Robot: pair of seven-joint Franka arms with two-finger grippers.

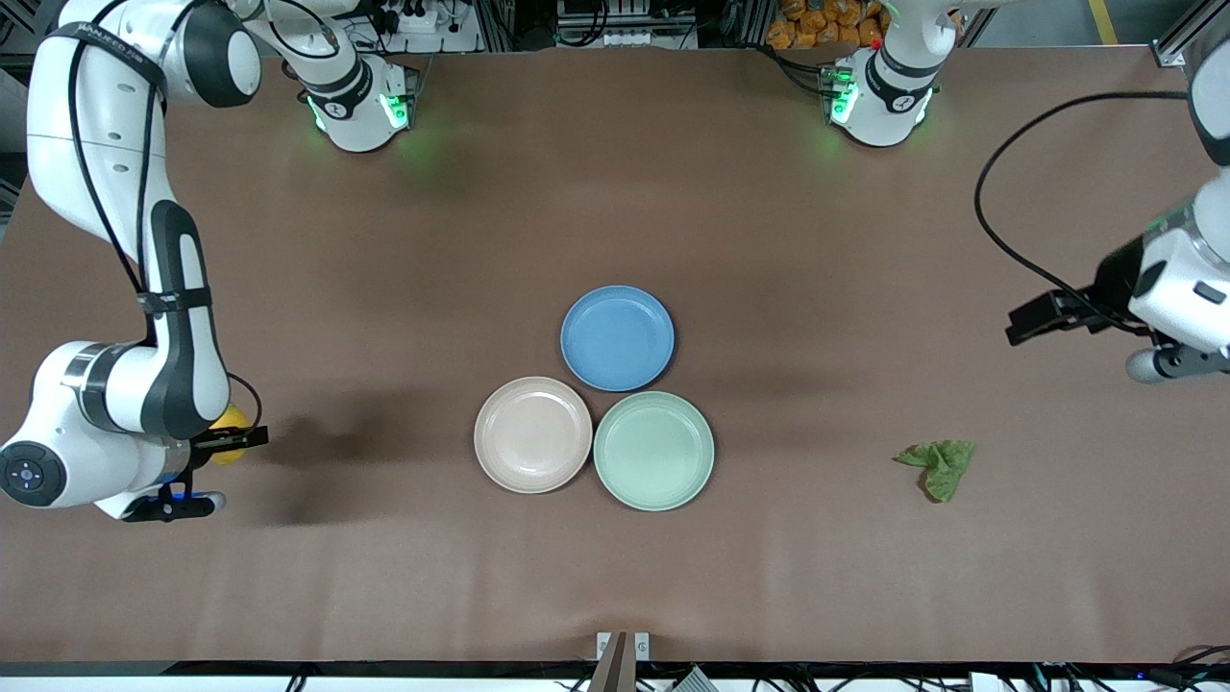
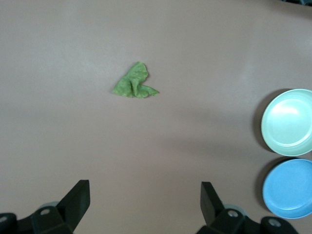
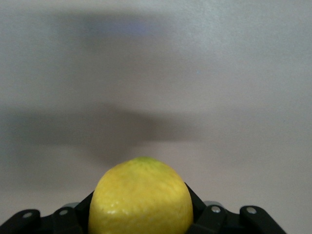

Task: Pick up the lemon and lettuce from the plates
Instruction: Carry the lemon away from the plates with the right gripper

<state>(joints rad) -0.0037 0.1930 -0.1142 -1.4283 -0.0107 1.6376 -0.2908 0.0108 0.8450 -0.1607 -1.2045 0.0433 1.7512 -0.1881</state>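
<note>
Both task plates stand bare near the middle of the desk [image 1: 384, 240]: the beige-pink plate [image 1: 533, 434] and the mint green plate [image 1: 653, 450] touch rim to rim, with a blue plate [image 1: 617, 337] just beside them, farther from the front camera.

The right tool [image 1: 223, 439] hangs over the desk at the right arm's end, clamped on the lemon [image 1: 231, 420]. In the right wrist view the lemon [image 3: 141, 197] fills the space between the fingers [image 3: 204, 217], and bare desk lies below it.

The lettuce [image 1: 938, 464] lies crumpled on the desk toward the left arm's end, well apart from the mint green plate. The left tool [image 1: 1043, 319] is over the desk at that end, its fingers [image 2: 75, 201] spread wide and holding nothing; it is moving.

Judgement: both items are off the plates, and only the lemon's release appears outstanding.

Risks noted:
- The lemon is oval and smooth-skinned. If let go from any height it may roll, possibly toward the desk edge, which is close at that end.
- A grip seated off the fruit's middle could let it slip out early.
- The lettuce is thin and light; a low pass by the left arm could snag or shift it.
- The plates touch one another, so a knock to one would move its neighbours.
</note>
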